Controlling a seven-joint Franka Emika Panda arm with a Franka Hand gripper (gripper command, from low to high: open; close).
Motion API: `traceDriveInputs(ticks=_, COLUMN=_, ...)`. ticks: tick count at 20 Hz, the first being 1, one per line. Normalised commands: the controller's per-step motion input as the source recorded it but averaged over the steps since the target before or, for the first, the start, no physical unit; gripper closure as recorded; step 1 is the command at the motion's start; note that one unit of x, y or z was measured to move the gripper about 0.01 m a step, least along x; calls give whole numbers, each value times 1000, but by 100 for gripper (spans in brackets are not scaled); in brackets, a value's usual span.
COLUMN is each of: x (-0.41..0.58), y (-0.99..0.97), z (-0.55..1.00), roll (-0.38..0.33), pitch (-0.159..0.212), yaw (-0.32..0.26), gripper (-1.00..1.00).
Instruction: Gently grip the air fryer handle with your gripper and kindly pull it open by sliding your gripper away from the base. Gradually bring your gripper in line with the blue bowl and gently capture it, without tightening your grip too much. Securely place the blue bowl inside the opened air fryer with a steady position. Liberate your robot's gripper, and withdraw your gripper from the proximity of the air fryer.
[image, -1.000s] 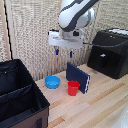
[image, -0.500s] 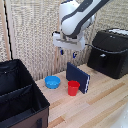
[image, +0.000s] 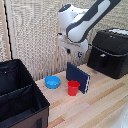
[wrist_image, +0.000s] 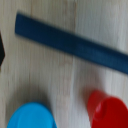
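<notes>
White robot arm hangs above the pale wooden surface (image: 107, 102), its white blocky pincer (image: 74, 50) high over the upright dark-blue book (image: 78, 78). The pincer is released, though the fingers are blurred in the exterior view and absent from the wrist view; nothing appears to be held.

Small round bright-blue bowl (image: 52, 81) sits on the surface, toward the exterior view's left of the book, with the red plastic cup (image: 73, 88) near it, just in front of the book. The wrist view shows the same three: bowl (wrist_image: 31, 117), cup (wrist_image: 109, 111), book edge (wrist_image: 70, 41).

Boxy glossy black air fryer (image: 111, 54) stands at the exterior view's right, well apart from the bowl. Its drawer looks shut, short black handle (image: 103, 55) on the front face — opening judged not yet done.

Risks from here:
- Book stands between pincer and fryer; a low sweep could topple it.
- Cup sits close to the bowl; a loose descent could nudge or grab the wrong vessel.
- Large black divided crate (image: 20, 97) at the left crowds that side.
</notes>
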Motion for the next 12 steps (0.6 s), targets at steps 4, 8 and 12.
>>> traceDriveInputs(ticks=4, x=-180, y=-487, z=-232, roll=-238, pitch=-125, yaw=0, gripper=-100)
traceDriveInputs(ticks=8, x=-173, y=-475, z=-308, roll=-246, pitch=-100, yaw=3, gripper=-100)
traceDriveInputs(ticks=12, x=-133, y=-451, z=-386, roll=-252, pitch=-84, yaw=29, gripper=-100)
